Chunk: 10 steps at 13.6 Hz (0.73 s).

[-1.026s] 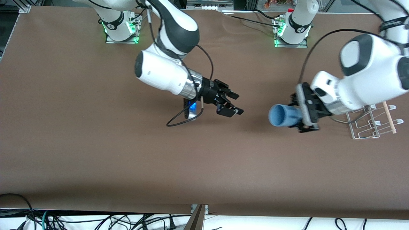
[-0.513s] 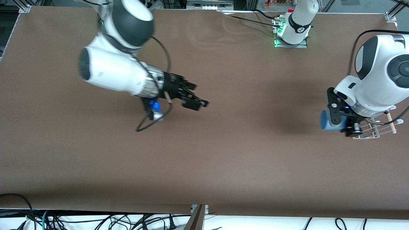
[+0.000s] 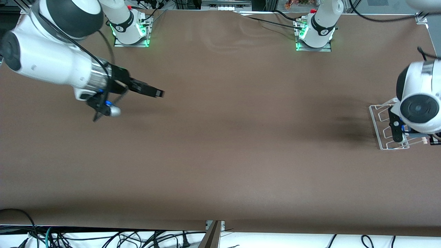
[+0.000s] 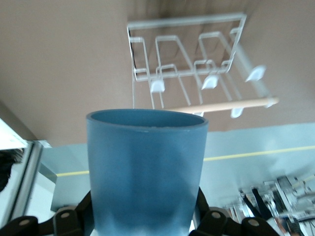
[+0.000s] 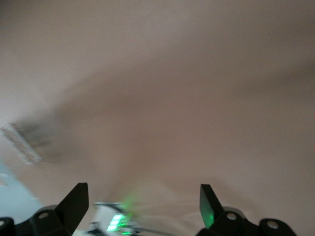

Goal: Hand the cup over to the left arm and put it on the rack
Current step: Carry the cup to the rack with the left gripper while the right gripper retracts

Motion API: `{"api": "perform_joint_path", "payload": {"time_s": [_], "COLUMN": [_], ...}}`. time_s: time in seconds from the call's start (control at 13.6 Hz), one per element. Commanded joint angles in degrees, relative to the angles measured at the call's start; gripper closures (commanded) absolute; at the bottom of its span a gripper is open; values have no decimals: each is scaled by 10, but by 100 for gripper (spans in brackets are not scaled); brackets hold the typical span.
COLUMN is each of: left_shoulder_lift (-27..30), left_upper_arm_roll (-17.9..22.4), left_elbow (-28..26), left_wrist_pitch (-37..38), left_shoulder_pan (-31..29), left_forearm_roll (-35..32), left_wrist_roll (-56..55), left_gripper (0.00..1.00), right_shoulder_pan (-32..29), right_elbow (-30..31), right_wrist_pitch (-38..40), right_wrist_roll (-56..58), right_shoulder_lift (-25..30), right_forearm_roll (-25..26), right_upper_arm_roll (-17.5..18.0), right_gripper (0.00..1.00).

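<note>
Left arm point(image 3: 418, 103) bent at its own end of the table, wrist pointing down, left gripper point(image 4: 142, 223) clamped on the cup point(image 4: 146, 169), held over the rack point(image 4: 187, 59). Right arm point(image 3: 51, 65) pointing mostly down over bare table, right gripper point(image 5: 142, 201) spread wide, holding nothing.

The cup point(image 4: 146, 169) fills the foreground, gripped at its base between the left gripper's point(image 4: 145, 223) black fingers point(image 4: 69, 221). Past its rim, the rack point(image 4: 189, 59) stands on the brown table point(image 4: 64, 59), its wooden rod point(image 4: 226, 104) nearest the cup.
</note>
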<state>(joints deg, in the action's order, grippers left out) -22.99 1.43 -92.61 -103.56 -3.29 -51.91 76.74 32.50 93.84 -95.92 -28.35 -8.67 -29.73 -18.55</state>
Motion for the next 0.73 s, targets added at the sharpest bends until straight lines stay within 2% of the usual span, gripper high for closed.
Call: {"api": "perform_joint_path", "payload": {"time_s": [0.0,0.15,0.29,0.37,0.44,0.66], "left_shoulder_lift": [-44,-56,-55,-53,-51,-31], "left_upper_arm_roll": [43,56,60,61,61,61], "left_elbow": [4,1,-16,-27,-36,-77], "left_wrist_pitch": [-71,-85,-112,-117,-116,-114], "left_shoulder_pan": [-1,-8,-18,-18,-17,-6], "left_forearm_roll": [-50,-58,-85,-87,-87,-91], "left_wrist_roll": [-13,-13,-13,-13,-13,-21], "left_gripper": [100,100,100,100,100,100], "right_shoulder_pan": [-31,-52,-113,-142,-162,-175], "right_elbow": [72,95,94,93,92,90], "right_wrist_pitch": [1,-4,-4,-5,-8,-19], "right_wrist_roll": [131,215,230,232,249,282], "right_shoulder_lift": [69,94,103,104,104,104], "right_forearm_roll": [103,191,278,301,306,308], "right_upper_arm_roll": [10,16,84,117,133,136], "right_gripper": [0,0,0,0,0,0]}}
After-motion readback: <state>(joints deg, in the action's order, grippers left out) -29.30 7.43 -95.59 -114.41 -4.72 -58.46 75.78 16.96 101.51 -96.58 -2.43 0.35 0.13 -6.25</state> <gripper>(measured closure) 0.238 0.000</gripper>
